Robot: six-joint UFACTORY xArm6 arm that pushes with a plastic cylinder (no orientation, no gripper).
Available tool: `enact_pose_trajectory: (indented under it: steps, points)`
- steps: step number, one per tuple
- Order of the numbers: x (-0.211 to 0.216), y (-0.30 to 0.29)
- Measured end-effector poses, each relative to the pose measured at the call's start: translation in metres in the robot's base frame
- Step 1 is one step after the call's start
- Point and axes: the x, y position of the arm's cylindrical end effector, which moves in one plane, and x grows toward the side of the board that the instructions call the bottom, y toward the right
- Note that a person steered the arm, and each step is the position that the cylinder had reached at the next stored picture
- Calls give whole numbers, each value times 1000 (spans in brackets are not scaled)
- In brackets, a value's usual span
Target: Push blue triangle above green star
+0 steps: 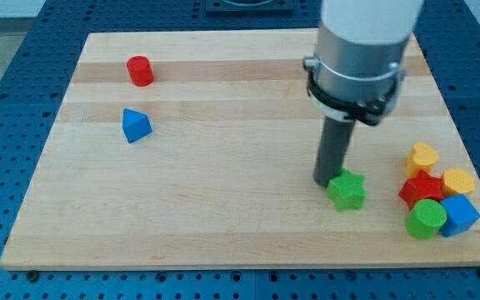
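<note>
blue triangle (136, 126) far left | my tip (324, 181) touching green star (346, 191)

My tip (324, 181) rests on the wooden board (223, 208) right of centre, touching the upper left edge of the green star (347, 191). The blue triangle (136, 126) sits far off at the upper left, with a red cylinder (140, 71) above it. At the lower right a cluster huddles together: two yellow blocks (422, 156) (458, 181), a red block (422, 189), a green cylinder (426, 218) and a blue cube (459, 215).
</note>
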Motion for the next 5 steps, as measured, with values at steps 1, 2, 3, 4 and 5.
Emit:
enact_pose_trajectory:
  steps: [1, 2, 3, 4, 5]
  points:
    - [24, 27]
    - [34, 41]
    - [21, 25]
    - [-25, -30]
    - [-96, -82]
